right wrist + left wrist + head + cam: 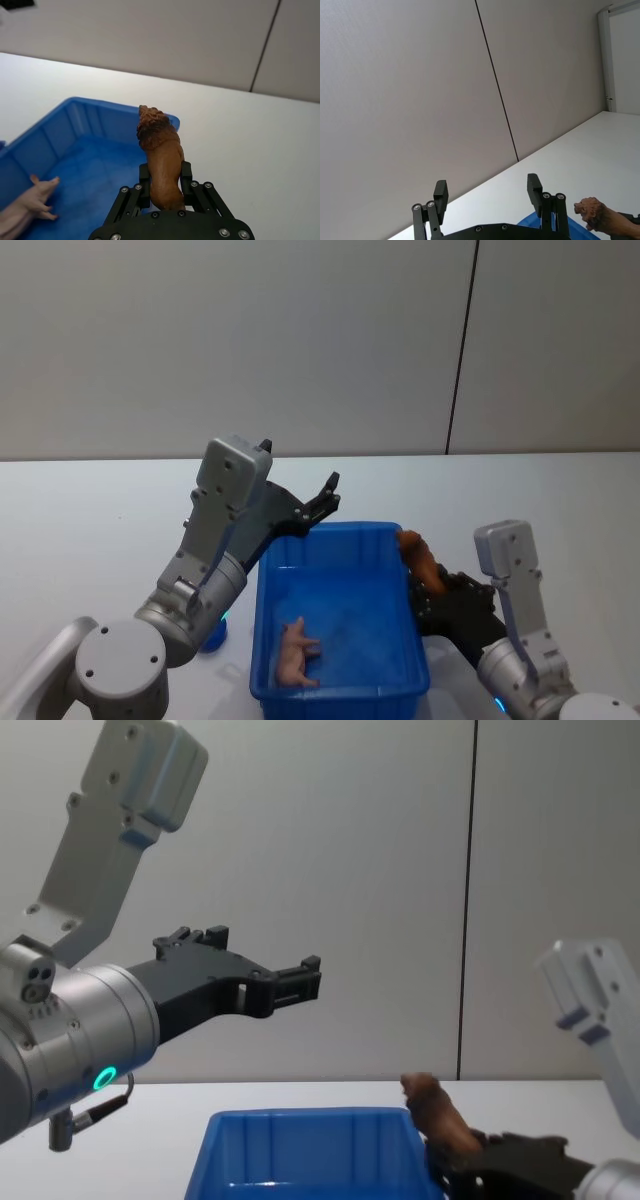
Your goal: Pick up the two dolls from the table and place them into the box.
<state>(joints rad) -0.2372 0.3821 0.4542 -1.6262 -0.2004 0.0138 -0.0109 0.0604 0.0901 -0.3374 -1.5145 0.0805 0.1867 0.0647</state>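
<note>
The pale pink pig-like doll [295,653] lies on the floor of the blue box [338,540], near its front left; it also shows as the pink doll [25,207] in the right wrist view. My right gripper [428,585] is shut on the dark brown doll [417,555], holding it just above the box's right rim; the brown doll [161,157] sticks up between the fingers and shows again as the brown doll [437,1112] beside the box [300,1145]. My left gripper [322,502] is open, raised above the box's far left corner, with nothing in it [487,195].
The white table [100,530] spreads around the box, with a grey wall behind. A small blue object [215,635] sits on the table left of the box, partly hidden by my left arm.
</note>
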